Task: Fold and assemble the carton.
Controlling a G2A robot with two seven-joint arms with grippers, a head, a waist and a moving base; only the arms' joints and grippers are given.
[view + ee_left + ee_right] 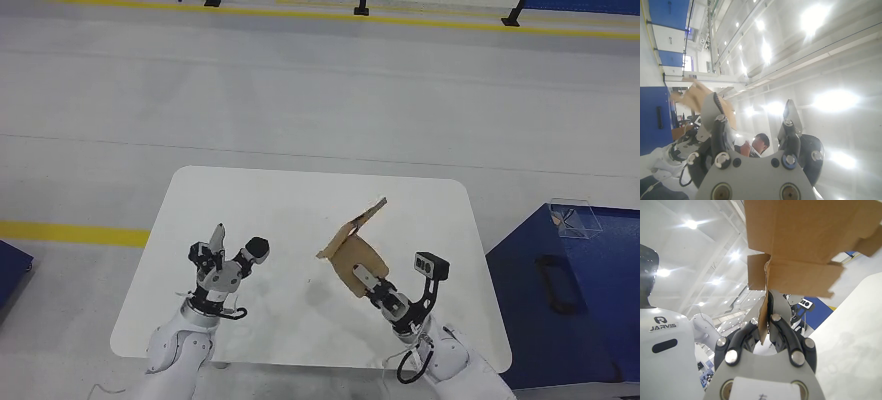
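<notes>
Right end effector (767,306) is pinched tight on one edge of the carton (352,248). The brown board sticks out past its fingertips, tilted, flaps partly bent, held up over the white surface (270,200). Left end effector (752,99) sits well apart from the carton, off to its side, fingers spread wide with nothing between them.
</notes>
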